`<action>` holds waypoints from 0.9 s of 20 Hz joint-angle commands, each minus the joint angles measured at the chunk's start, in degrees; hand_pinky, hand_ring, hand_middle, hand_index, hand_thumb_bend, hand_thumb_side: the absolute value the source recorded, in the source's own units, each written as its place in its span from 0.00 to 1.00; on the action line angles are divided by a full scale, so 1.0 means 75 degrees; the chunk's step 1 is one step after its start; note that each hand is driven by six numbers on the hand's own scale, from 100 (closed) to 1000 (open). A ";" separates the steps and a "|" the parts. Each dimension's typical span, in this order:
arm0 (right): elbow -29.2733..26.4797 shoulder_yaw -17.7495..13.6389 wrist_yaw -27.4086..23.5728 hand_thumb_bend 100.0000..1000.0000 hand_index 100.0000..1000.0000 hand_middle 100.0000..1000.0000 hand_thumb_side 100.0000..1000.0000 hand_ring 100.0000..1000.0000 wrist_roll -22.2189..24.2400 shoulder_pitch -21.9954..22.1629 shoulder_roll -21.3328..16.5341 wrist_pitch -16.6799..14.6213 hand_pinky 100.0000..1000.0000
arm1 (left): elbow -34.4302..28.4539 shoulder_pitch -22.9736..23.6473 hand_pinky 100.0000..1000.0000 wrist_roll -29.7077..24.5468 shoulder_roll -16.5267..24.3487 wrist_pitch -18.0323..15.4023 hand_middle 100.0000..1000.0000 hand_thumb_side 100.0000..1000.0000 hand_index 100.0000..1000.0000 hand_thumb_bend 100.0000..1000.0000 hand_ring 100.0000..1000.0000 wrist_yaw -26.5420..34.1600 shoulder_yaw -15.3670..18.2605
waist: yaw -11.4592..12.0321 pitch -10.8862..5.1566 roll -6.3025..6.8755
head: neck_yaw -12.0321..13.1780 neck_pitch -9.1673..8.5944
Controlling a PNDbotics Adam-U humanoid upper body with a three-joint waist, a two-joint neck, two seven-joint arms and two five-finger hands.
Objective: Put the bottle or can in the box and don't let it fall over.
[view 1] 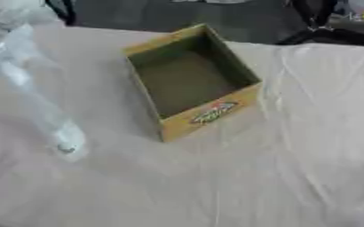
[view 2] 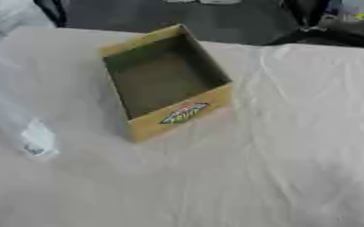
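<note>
Although we start from the robot's hands, neither one shows clearly in either eye view, so we cannot tell an arm's pose, how far any fingers are spread, or whether they have hold of anything.

What lies nearest to where the left arm would enter is a pale, translucent, blurred shape [view 1: 37,102]. It runs from the 10 o'clock corner down towards 8 o'clock across the table. It ends in a rounded whitish tip with a small grey spot on it [view 1: 67,145]. We cannot tell whether this is a clear bottle, a piece of plastic or something else.

Outward from that tip, towards 2 o'clock, stands the open-topped yellow-brown cardboard box [view 1: 177,126]. It sits a little above the middle of the view and well apart from the pale shape. It rests flat on its base, turned askew so that one corner points to 7 o'clock. Its inside shows a bare olive floor and shaded walls. On its near outer wall is a slanted oval label in red, green and white [view 1: 214,112].

Everything sits on a wrinkled white cloth [view 1: 294,168] over the table, with long creases running from 1 o'clock to 6 o'clock on the right side. Beyond the far edge, at 12 o'clock, we see dark floor [view 1: 138,15].
</note>
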 commanded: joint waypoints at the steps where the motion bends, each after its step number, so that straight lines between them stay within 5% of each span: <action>1: -0.0092 -0.0052 0.0040 0.00 0.89 1.00 0.52 1.00 0.0005 -0.0002 -0.0143 0.0017 0.90 | -0.0045 -0.0026 1.00 -0.0043 0.0189 -0.0021 1.00 0.78 0.93 0.46 1.00 -0.0017 0.0078 | 0.0011 -0.0079 0.0020 | 0.0019 -0.0095; 18: -0.0092 -0.0022 0.0043 0.00 0.89 1.00 0.52 1.00 0.0026 -0.0002 -0.0162 0.0013 0.90 | 0.0173 -0.0377 1.00 -0.0209 0.0466 0.0050 1.00 0.77 0.93 0.43 1.00 0.0043 -0.0129 | -0.0015 -0.0083 0.0022 | 0.0038 -0.0120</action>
